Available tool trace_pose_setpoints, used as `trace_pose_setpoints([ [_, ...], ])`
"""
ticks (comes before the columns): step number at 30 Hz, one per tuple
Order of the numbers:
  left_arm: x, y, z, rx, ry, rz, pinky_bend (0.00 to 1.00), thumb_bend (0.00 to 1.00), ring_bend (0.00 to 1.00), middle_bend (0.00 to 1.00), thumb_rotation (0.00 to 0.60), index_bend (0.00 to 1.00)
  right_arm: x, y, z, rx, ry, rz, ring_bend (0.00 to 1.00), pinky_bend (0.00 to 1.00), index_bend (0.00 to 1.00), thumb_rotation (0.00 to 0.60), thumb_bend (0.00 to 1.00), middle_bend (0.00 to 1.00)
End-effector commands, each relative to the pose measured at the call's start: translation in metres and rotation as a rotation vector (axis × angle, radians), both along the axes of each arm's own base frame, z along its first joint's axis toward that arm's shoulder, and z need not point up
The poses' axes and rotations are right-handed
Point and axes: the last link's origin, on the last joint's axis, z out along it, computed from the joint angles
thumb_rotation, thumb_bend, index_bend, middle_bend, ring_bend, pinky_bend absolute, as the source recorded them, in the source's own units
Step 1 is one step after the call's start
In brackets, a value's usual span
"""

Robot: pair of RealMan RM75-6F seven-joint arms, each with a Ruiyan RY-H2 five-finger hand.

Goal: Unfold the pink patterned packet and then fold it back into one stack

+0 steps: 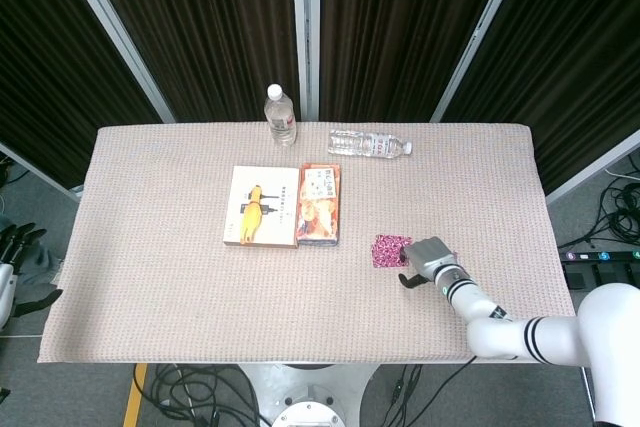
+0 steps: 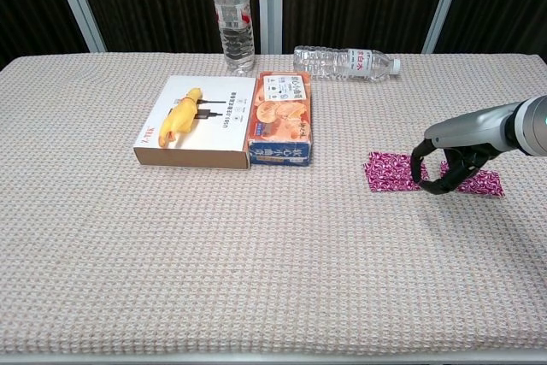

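Packet right of two boxes; right hand over packet; bottles behind boxes.

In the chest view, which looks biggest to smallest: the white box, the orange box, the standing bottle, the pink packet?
1. White box
2. Orange box
3. Standing bottle, though it is farther away
4. Pink packet, partly hidden by the right hand
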Motion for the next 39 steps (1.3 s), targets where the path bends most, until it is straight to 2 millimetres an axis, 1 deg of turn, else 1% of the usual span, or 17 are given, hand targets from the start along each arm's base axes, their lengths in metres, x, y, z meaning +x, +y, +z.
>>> trace_pose_setpoints([
  [1, 0.0, 0.0, 0.001, 0.002, 0.0, 0.0, 0.27, 0.0, 0.09, 0.22, 0.6, 0.21, -0.001, 0.0, -0.001, 0.001, 0.001, -0.001, 1.0, 1.0, 0.28, 0.279, 0.4, 1.0],
  [10, -0.001, -0.001, 0.002, 0.008, -0.002, 0.001, 0.27, 0.0, 0.09, 0.22, 0.6, 0.21, -0.004, -0.001, -0.007, 0.007, 0.007, -0.016, 1.0, 1.0, 0.28, 0.271, 0.41, 1.0],
  [23, -0.004, -0.001, 0.002, 0.007, -0.005, 0.007, 0.27, 0.0, 0.09, 0.22, 0.6, 0.21, -0.003, -0.008, -0.01, -0.004, 0.01, -0.022, 1.0, 1.0, 0.22, 0.276, 0.4, 1.0],
  [33, -0.007, 0.0, 0.003, 0.007, -0.007, 0.012, 0.27, 0.0, 0.09, 0.22, 0.6, 0.21, 0.001, -0.015, -0.01, -0.019, -0.001, -0.02, 1.0, 1.0, 0.18, 0.275, 0.41, 1.0],
  [39, -0.008, -0.001, 0.003, 0.008, -0.006, 0.014, 0.27, 0.0, 0.09, 0.22, 0.6, 0.21, 0.002, -0.017, -0.012, -0.021, 0.001, -0.022, 1.0, 1.0, 0.17, 0.273, 0.41, 1.0],
])
